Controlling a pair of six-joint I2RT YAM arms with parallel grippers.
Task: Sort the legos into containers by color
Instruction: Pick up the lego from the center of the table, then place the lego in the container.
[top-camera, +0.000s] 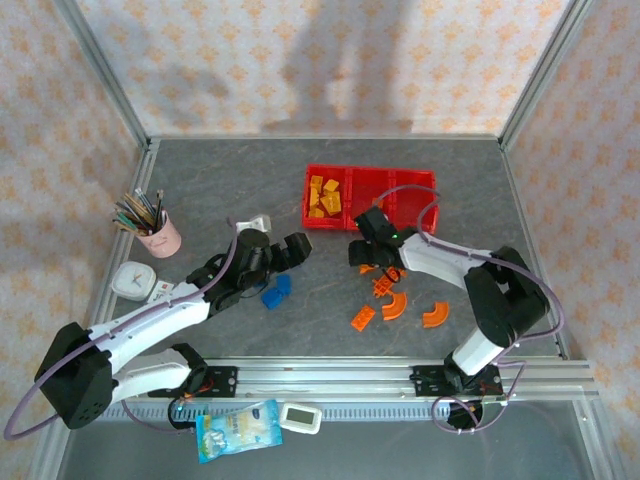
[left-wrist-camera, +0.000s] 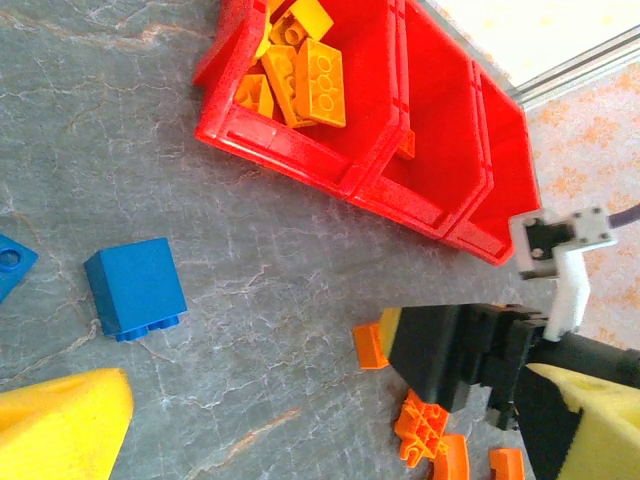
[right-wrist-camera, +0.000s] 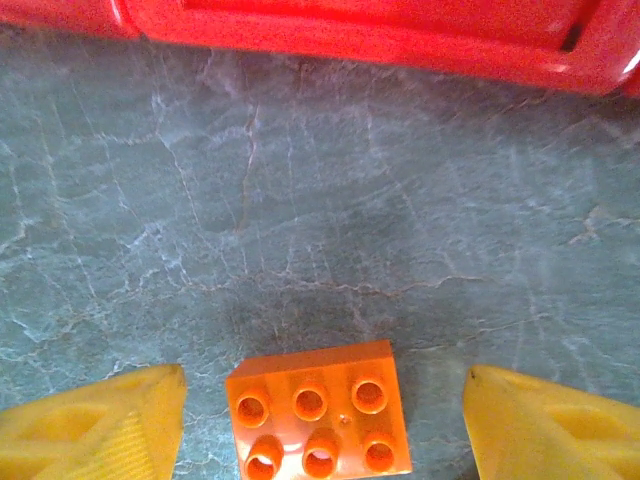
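Observation:
The three joined red containers (top-camera: 410, 185) sit at the back of the table; the left bin holds several yellow legos (top-camera: 323, 196). My right gripper (top-camera: 366, 256) hovers just in front of them. In the right wrist view it (right-wrist-camera: 325, 425) stands open, and an orange six-stud brick (right-wrist-camera: 320, 410) lies on the table between the yellow fingers (right-wrist-camera: 555, 425), clear of both. More orange legos (top-camera: 395, 305) lie in front of it. My left gripper (top-camera: 285, 250) is open and empty, above two blue legos (top-camera: 276, 291). Both blue legos appear in the left wrist view.
A pink pencil cup (top-camera: 158, 232) and a white clock (top-camera: 132, 281) stand at the left. A small white object (top-camera: 258, 224) lies behind the left gripper. A snack packet (top-camera: 238, 430) and a white device (top-camera: 300, 417) rest below the near rail.

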